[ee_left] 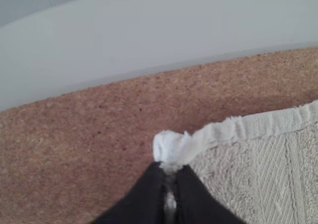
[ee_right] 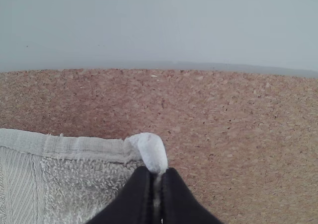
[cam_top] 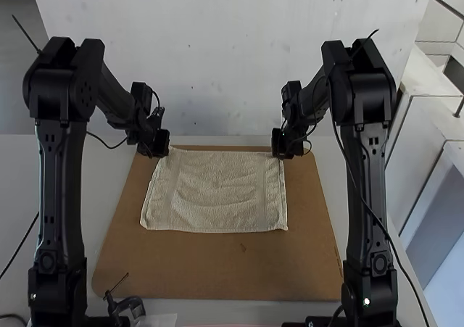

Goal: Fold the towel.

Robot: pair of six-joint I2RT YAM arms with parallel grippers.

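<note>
The cream towel (cam_top: 217,193) lies spread, roughly rectangular and slightly wrinkled, on the brown board. At its far left corner is my left gripper (cam_top: 165,151), and at the far right corner is my right gripper (cam_top: 278,153). In the left wrist view, my left gripper (ee_left: 170,170) is shut on a pinched corner of the towel (ee_left: 248,129). My right gripper (ee_right: 158,175) likewise has its black fingers closed on the other far corner of the towel (ee_right: 79,149) in the right wrist view.
The brown cork board (cam_top: 217,272) extends beyond the towel on the near side and to both sides. A white table (cam_top: 29,189) lies around it. Near the board's front left edge sits a black clamp-like item (cam_top: 127,307) with cables.
</note>
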